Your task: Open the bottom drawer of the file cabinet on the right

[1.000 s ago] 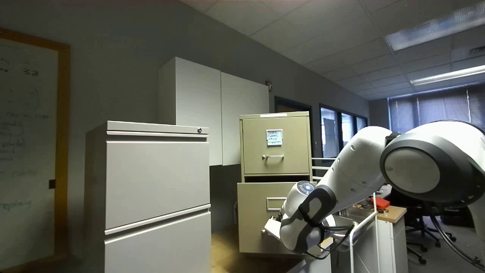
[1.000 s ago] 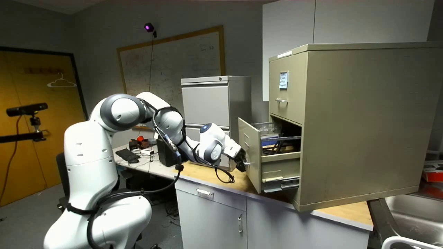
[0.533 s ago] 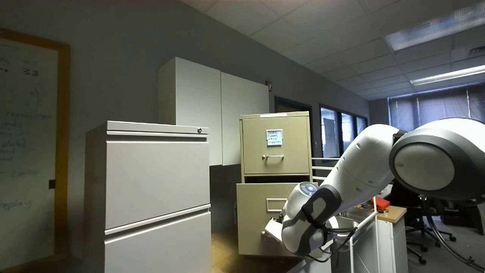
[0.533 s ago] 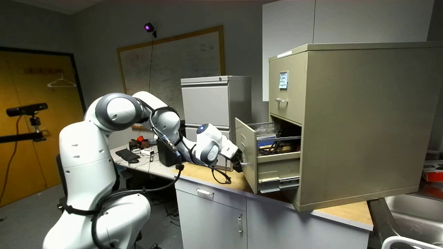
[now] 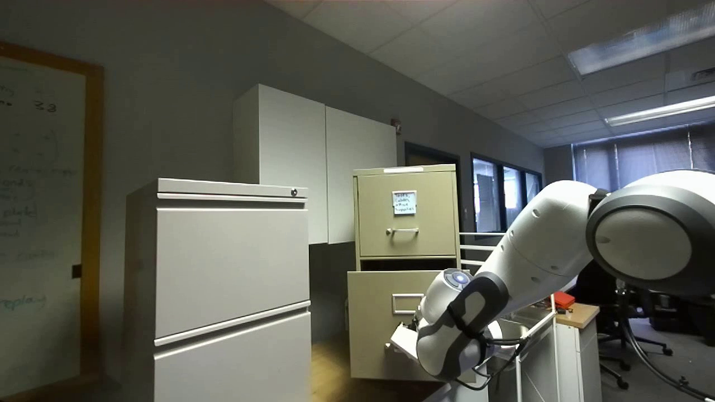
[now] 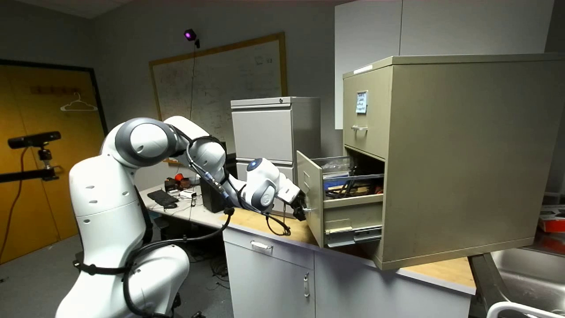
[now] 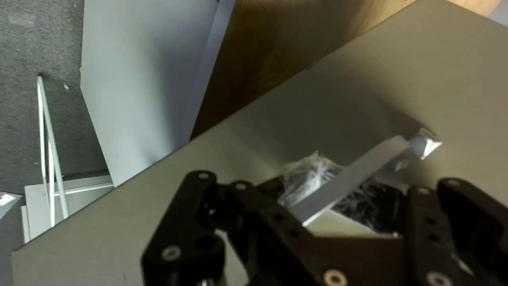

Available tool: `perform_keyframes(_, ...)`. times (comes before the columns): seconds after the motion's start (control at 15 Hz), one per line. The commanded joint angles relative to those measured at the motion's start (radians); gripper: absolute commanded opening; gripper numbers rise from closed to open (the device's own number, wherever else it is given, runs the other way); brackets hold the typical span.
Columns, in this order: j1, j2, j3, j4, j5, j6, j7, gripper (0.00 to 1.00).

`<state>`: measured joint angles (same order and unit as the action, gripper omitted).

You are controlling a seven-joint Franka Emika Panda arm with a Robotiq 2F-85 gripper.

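Observation:
The beige file cabinet [image 6: 463,154] also shows in an exterior view [image 5: 408,181], with a paper label on its top drawer. Its bottom drawer [image 6: 312,187] stands pulled well out, its front [image 5: 371,329] ahead of the cabinet face. The drawer holds blue and dark items [image 6: 346,187]. My gripper [image 6: 301,213] is at the drawer's handle. In the wrist view the plastic-wrapped fingertips of my gripper [image 7: 337,188] lie on both sides of the metal handle [image 7: 349,182], shut on it. The arm hides most of the gripper in an exterior view.
A pale grey cabinet [image 5: 234,268] stands beside the file cabinet. A wooden counter [image 6: 265,223] runs below the drawer. A cable loop [image 6: 278,229] hangs under the wrist. White cupboards [image 6: 366,44] are on the wall. A sink [image 6: 525,282] is beyond the cabinet.
The bottom drawer has come further out of the cabinet. My gripper and arm have moved back with it, away from the cabinet, with the gripper staying at the handle.

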<state>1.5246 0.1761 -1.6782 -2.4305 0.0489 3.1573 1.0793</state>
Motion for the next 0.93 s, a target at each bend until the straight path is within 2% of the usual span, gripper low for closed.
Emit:
perform_keyframes(0.0,0.18,-0.047,-0.038,-0.02,0.024,-0.051,-0.004,0.02)
perform_keyframes(0.13,0.236,-0.04,-0.085,-0.028,0.034,-0.058,-0.003,0.02)
perform_keyframes(0.2,0.264,-0.034,-0.108,-0.031,0.04,-0.066,-0.001,0.34)
perform_keyframes(0.27,0.292,-0.025,-0.132,-0.034,0.047,-0.077,-0.002,0.34)
perform_keyframes(0.47,0.376,0.027,-0.183,-0.033,0.08,-0.153,0.006,0.54)
perform_keyframes(0.67,0.431,0.165,-0.227,-0.049,0.14,-0.253,0.058,0.75)
perform_keyframes(0.87,0.447,0.34,-0.217,-0.061,0.178,-0.406,0.176,0.99)
